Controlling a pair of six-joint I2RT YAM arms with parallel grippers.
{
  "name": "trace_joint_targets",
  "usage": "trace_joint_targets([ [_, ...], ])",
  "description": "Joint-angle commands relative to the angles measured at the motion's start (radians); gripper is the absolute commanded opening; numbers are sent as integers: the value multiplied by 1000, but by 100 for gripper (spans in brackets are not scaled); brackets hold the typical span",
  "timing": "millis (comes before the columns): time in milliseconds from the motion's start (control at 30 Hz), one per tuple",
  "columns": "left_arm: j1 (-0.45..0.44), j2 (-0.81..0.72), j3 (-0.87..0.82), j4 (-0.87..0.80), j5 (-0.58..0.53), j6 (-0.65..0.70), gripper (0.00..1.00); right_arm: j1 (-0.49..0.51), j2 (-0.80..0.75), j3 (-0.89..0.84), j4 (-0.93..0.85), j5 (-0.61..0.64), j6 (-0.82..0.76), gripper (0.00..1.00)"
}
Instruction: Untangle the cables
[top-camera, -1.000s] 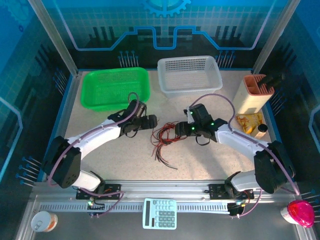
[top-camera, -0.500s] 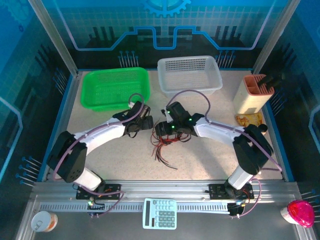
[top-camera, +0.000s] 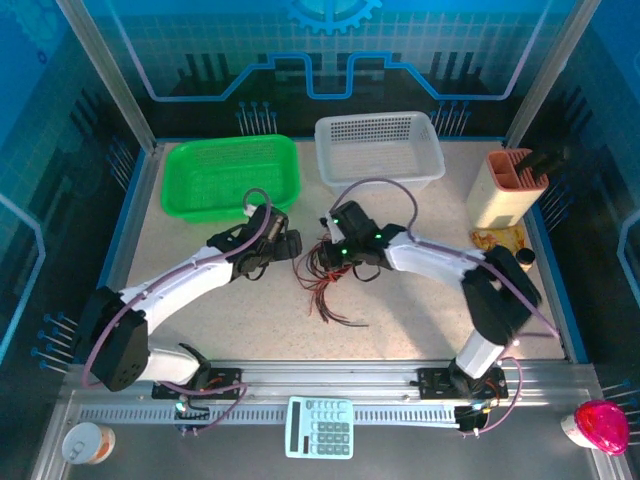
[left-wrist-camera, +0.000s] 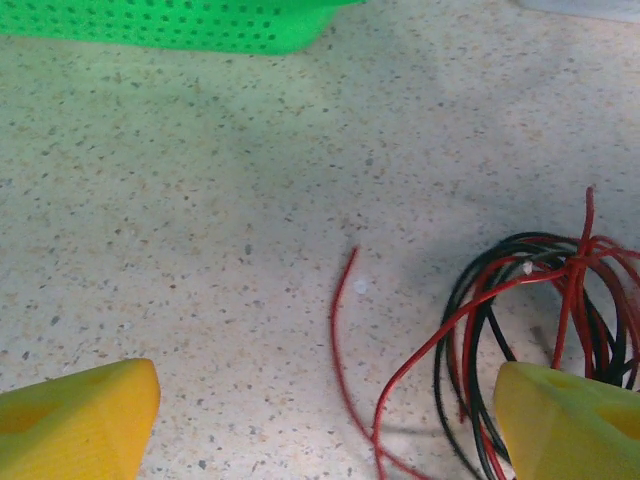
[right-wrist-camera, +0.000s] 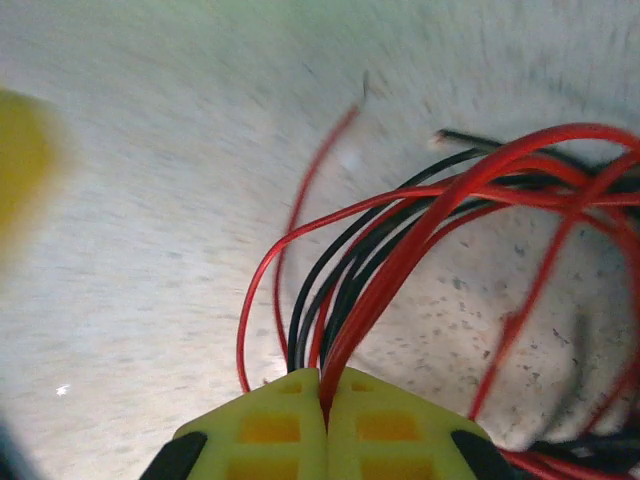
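Red & black cables (top-camera: 322, 272) lie mid-frame on the worktop (top-camera: 400, 320), top view. My right end effector (right-wrist-camera: 325, 385) is clamped tight on several strands at once. The left end effector (left-wrist-camera: 320, 430) gapes wide, empty. Risk imo: pulling that multi-strand grip cinches the knot or drags the whole bundle.

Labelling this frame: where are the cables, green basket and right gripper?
cables (left-wrist-camera: 573, 262): left wrist view, red knot.
green basket (top-camera: 230, 175): top external view, mesh floor.
right gripper (right-wrist-camera: 325, 385): right wrist view, between fingertips.

The white left arm (top-camera: 185, 278) and right arm (top-camera: 440, 262) have black joints, purple cables (top-camera: 372, 183) and yellow fingers (right-wrist-camera: 265, 432).
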Motion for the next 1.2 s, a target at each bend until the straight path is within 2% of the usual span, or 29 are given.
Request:
trace_joint_targets([
  [0, 3, -19, -4, 30, 81, -2, 90, -42, -118, -53, 120, -102, -17, 2],
  [167, 6, 12, 10, 43, 98, -12, 92, -144, -112, -217, 255, -152, 88, 0],
  [233, 11, 20, 5, 55, 101, -22, 92, -165, -64, -233, 213, -110, 96, 0],
  [500, 22, 25, -18, 63, 121, -47, 92, -181, -21, -302, 239, -89, 78, 0],
  [633, 25, 26, -29, 75, 133, -62, 92, -198, -68, -344, 345, -166, 90, 0],
  [800, 32, 49, -26, 95, 171, -83, 91, -199, -152, -335, 394, -259, 71, 0],
  [1000, 88, 49, -65, 193, 266, -181, 88, -207, -276, -315, 387, -309, 45, 0],
  [1167, 122, 29, -89, 244, 302, -252, 85, -221, -350, -286, 360, -334, 47, 0],
])
